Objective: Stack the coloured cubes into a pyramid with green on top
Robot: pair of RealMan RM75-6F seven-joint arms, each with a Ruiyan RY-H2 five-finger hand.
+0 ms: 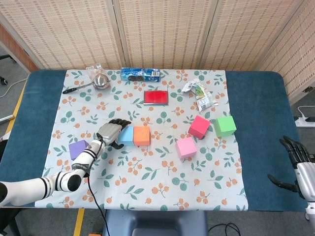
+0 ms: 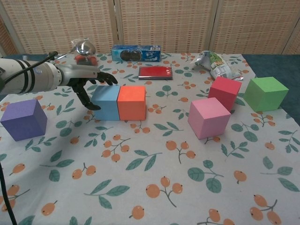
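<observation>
Fingers spread wide, the left robot hand (image 2: 86, 82) holds nothing — it sits just beside the blue cube (image 2: 106, 102), which touches the orange cube (image 2: 131, 102). Off the desk's edge the right robot hand (image 1: 295, 160) hangs open. Smooth, matte green cube (image 2: 265, 93) rests on the floral cloth (image 2: 154, 159), near the red cube (image 2: 225, 92).

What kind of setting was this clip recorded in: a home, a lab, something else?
Most likely a staged robot-teleoperation workspace, not a lived-in home. A table carries a floral cloth with coloured foam cubes like the green cube laid out, woven folding screens close off the back, and cables run along the floor.
</observation>
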